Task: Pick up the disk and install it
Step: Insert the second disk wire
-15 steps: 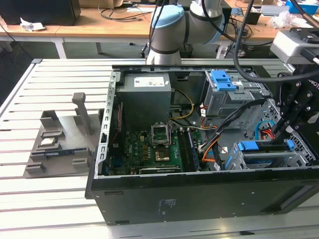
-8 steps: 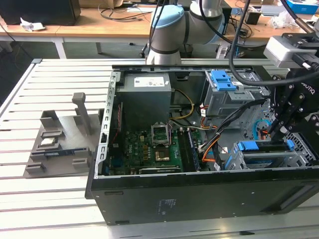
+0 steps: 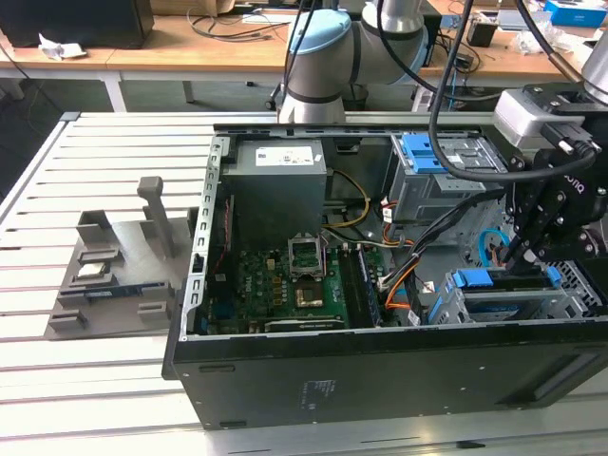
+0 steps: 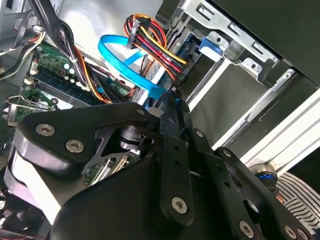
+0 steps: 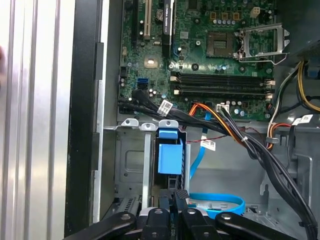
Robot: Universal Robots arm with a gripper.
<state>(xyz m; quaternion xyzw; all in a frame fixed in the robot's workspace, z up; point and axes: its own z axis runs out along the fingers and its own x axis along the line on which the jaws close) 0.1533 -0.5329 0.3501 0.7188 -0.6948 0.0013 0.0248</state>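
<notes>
The disk point(image 3: 505, 296) sits in the drive cage point(image 3: 570, 294) at the near right corner of the open computer case, and its blue side rail point(image 3: 472, 278) shows along the top. In the first wrist view its blue rail end point(image 5: 169, 156) stands in the cage slot. My gripper point(image 3: 521, 255) hangs directly over the disk's upper edge, its fingers pointing down and pressed together with nothing between them. The shut fingertips point(image 5: 175, 194) are just short of the blue rail end. In the second wrist view the gripper point(image 4: 172, 95) points at the metal cage point(image 4: 235, 55).
A loose blue data cable point(image 5: 220, 202) and a bundle of orange and black wires point(image 5: 235, 130) run beside the cage. A second cage with a blue caddy point(image 3: 427, 152), the grey power supply point(image 3: 280, 157) and the motherboard point(image 3: 285, 275) fill the case. A grey fixture point(image 3: 114, 266) stands on the slatted table.
</notes>
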